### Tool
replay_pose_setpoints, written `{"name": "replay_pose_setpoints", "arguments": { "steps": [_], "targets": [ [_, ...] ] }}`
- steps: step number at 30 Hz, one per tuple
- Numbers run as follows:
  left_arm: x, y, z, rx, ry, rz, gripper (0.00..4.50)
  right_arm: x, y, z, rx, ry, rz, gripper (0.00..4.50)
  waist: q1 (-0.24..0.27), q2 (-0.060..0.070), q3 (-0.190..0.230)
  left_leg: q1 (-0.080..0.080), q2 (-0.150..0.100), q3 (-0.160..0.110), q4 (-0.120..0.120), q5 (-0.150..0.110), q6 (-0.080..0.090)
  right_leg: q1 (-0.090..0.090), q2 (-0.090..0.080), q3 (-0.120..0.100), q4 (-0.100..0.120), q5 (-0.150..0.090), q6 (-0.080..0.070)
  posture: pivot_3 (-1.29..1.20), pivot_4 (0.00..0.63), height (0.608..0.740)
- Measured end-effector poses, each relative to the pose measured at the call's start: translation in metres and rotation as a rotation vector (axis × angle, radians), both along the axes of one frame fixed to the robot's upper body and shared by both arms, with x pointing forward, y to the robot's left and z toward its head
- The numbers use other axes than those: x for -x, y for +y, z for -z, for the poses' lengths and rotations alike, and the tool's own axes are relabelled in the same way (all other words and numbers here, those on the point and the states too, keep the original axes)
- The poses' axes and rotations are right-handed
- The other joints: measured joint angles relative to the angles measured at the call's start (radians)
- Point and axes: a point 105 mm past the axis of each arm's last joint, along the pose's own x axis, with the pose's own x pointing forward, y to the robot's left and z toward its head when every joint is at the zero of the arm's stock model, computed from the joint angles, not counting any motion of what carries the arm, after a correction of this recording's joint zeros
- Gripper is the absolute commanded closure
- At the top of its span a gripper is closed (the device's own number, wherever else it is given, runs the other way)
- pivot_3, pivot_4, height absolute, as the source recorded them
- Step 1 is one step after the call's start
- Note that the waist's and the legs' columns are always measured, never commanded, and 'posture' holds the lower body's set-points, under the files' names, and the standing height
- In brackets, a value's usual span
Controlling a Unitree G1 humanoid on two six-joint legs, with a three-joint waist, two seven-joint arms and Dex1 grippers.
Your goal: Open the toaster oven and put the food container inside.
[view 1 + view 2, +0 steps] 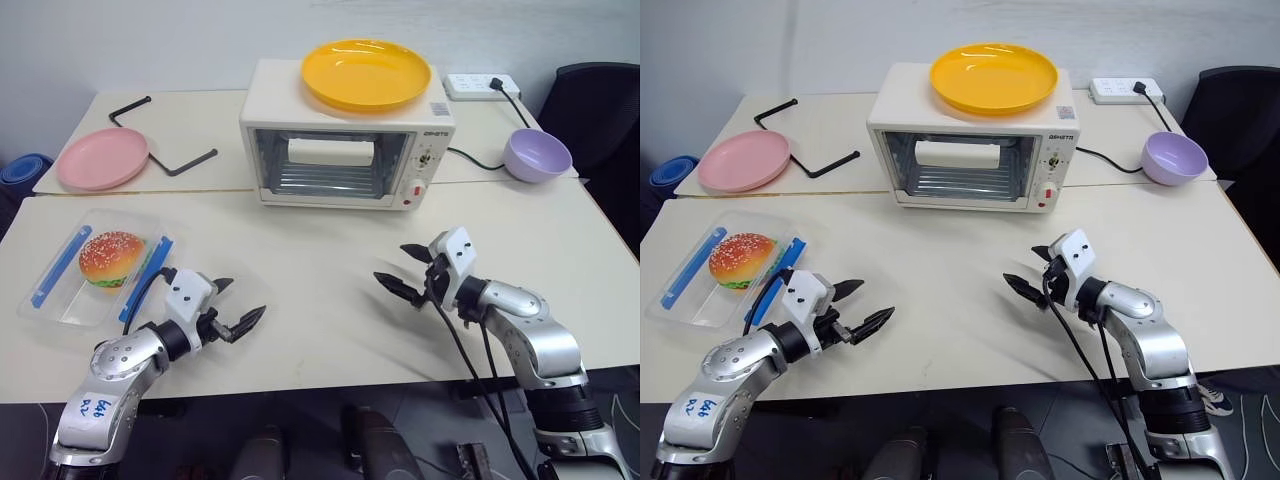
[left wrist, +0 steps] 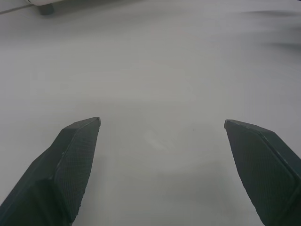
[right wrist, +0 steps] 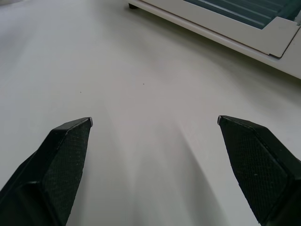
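The toaster oven (image 1: 345, 150) is seen closed at the far middle of the table (image 1: 320, 270), straight beyond the right gripper (image 1: 412, 270), which is nearer. The food container (image 1: 95, 270) is placed near left, beside the left gripper (image 1: 238, 305). Both grippers are spread wide and empty.

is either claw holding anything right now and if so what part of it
Nothing is held. The left claw and right claw are both open over bare table; the food container sits untouched beside the left arm.
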Motion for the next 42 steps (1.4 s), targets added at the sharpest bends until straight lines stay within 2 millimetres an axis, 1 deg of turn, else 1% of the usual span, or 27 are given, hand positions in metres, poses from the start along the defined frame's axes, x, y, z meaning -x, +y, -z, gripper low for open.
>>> {"name": "replay_pose_setpoints", "arguments": {
  "steps": [5,8,12,14,15,17,18,19,20,22,26,28,33,37,42],
  "targets": [
    [0.001,0.001,0.002,0.018,0.009,-0.022,0.0,0.0,0.0,0.0,0.0,-0.001,-0.001,0.04,0.0,0.0,0.0,0.0,0.0,0.0,0.0,0.0,0.0,0.0,0.0,0.0,0.0,0.0,0.0,0.0,0.15,0.74],
    [0.0,0.002,0.002,0.037,0.014,-0.037,0.0,-0.002,0.002,-0.005,-0.003,-0.013,-0.007,0.04,0.0,0.0,0.0,0.0,0.0,0.0,0.0,0.0,0.0,0.0,0.0,0.0,0.0,0.0,0.0,0.0,0.15,0.74],
    [-0.002,0.001,-0.008,0.075,-0.004,-0.031,0.0,-0.006,0.011,-0.014,-0.045,-0.006,-0.028,0.04,-0.001,0.0,0.0,0.0,0.0,0.0,0.0,0.0,0.0,0.0,0.0,0.0,0.0,0.0,0.0,0.0,0.15,0.74],
    [-0.004,-0.005,-0.019,0.103,-0.027,0.001,0.0,-0.009,0.02,-0.024,-0.085,-0.004,-0.055,0.04,0.0,0.0,0.0,0.0,0.0,0.0,0.0,0.0,0.0,0.0,0.0,0.0,0.0,0.0,0.0,0.0,0.15,0.74],
    [-0.006,-0.006,-0.025,0.124,-0.03,0.01,0.0,-0.011,0.024,-0.03,-0.102,-0.006,-0.068,0.04,0.0,0.0,0.0,0.0,0.0,-0.001,0.001,0.0,0.0,0.0,0.0,-0.001,0.001,0.0,0.0,0.0,0.15,0.74],
    [-0.009,-0.008,-0.049,0.16,-0.067,0.051,0.0,-0.02,0.034,-0.047,-0.136,-0.022,-0.092,0.04,-0.002,-0.001,0.001,-0.001,0.001,0.0,0.002,0.0,0.0,-0.001,0.0,-0.001,0.002,0.001,-0.001,0.0,0.15,0.74],
    [-0.009,-0.013,-0.07,0.176,-0.113,0.098,0.0,-0.025,0.04,-0.06,-0.15,-0.042,-0.11,0.04,-0.002,-0.001,0.001,-0.001,0.001,-0.001,0.002,0.0,0.0,-0.001,0.0,-0.001,0.002,0.001,-0.002,0.0,0.15,0.74],
    [-0.008,-0.016,-0.088,0.181,-0.158,0.131,0.0,-0.029,0.043,-0.07,-0.157,-0.061,-0.12,0.04,-0.001,-0.001,0.001,-0.001,0.001,-0.001,0.002,0.0,0.0,-0.001,0.0,-0.002,0.002,0.001,-0.002,0.0,0.15,0.74],
    [-0.007,-0.017,-0.101,0.188,-0.192,0.154,0.0,-0.032,0.045,-0.077,-0.16,-0.074,-0.125,0.04,-0.001,-0.001,0.001,-0.001,0.001,-0.001,0.001,0.0,0.0,-0.001,0.0,-0.002,0.002,0.001,-0.002,0.0,0.15,0.74],
    [-0.008,-0.019,-0.12,0.198,-0.23,0.183,0.0,-0.043,0.046,-0.085,-0.167,-0.077,-0.116,0.04,-0.001,-0.001,0.001,-0.001,0.001,-0.001,0.001,0.0,0.0,-0.001,0.0,-0.002,0.001,0.001,-0.002,0.0,0.15,0.74],
    [-0.011,-0.022,-0.15,0.172,-0.305,0.217,0.0,-0.068,0.046,-0.092,-0.174,-0.077,-0.053,0.04,-0.002,-0.001,0.001,-0.002,0.0,0.0,0.0,0.0,-0.001,-0.003,0.0,-0.003,0.0,0.002,-0.001,0.0,0.15,0.74],
    [-0.012,-0.022,-0.156,0.164,-0.323,0.222,0.0,-0.075,0.045,-0.094,-0.169,-0.085,-0.035,0.04,-0.002,-0.001,0.001,-0.003,0.0,0.0,-0.001,0.0,-0.001,-0.003,0.0,-0.002,0.0,0.002,-0.001,0.0,0.15,0.74],
    [-0.017,-0.02,-0.156,0.167,-0.319,0.212,0.0,-0.078,0.047,-0.093,-0.178,-0.083,-0.044,0.04,-0.004,-0.001,0.001,-0.005,0.001,0.001,-0.001,-0.001,-0.001,-0.004,0.0,-0.002,0.0,0.002,0.0,0.0,0.15,0.74],
    [-0.019,-0.025,-0.153,0.148,-0.32,0.219,0.0,-0.073,0.052,-0.105,-0.212,-0.111,-0.084,0.04,-0.003,-0.001,0.001,-0.004,0.001,0.001,0.0,-0.001,-0.001,-0.004,0.0,-0.002,-0.001,0.003,0.0,0.0,0.15,0.74],
    [-0.024,-0.022,-0.146,0.13,-0.311,0.199,0.0,-0.061,0.056,-0.12,-0.247,-0.15,-0.143,0.04,-0.004,-0.001,0.001,-0.004,0.001,0.001,-0.001,-0.001,-0.001,-0.004,0.0,-0.002,0.0,0.002,0.0,0.0,0.15,0.74]
  ]
}}
